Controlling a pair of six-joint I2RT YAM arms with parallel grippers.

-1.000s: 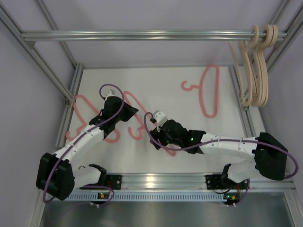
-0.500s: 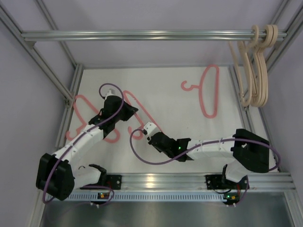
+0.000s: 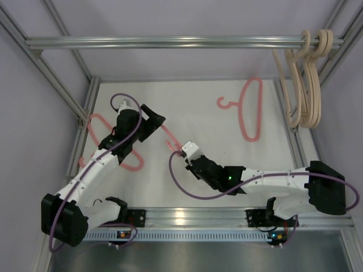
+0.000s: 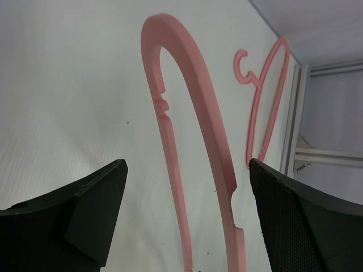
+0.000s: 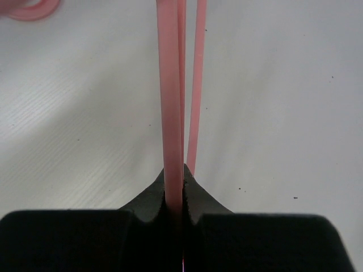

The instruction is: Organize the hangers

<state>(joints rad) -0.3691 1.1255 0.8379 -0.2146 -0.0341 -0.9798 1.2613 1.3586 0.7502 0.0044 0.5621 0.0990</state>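
pink hanger [image 5: 172, 85] pinched by right gripper [image 5: 182, 180] at the middle of the table [image 3: 215, 130]; pick-up step in hand.
left gripper [image 4: 187, 170] stood spread, astride the same hanger, not touching it. a second pink hanger [image 3: 93, 119] lay under the left arm, a third pink hanger [image 3: 250, 107] at the back right; beige hangers [image 3: 303, 90] hung on the rail [image 3: 170, 42]. judged next: lift the held hanger, turn its hook upward and carry it to the rail beside the beige set, minding swing.

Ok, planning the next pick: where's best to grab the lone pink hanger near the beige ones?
Probably by the long straight bar of the lone pink hanger, from above, jaws across it: it lies flat, and that bar is thin with bare space either side.
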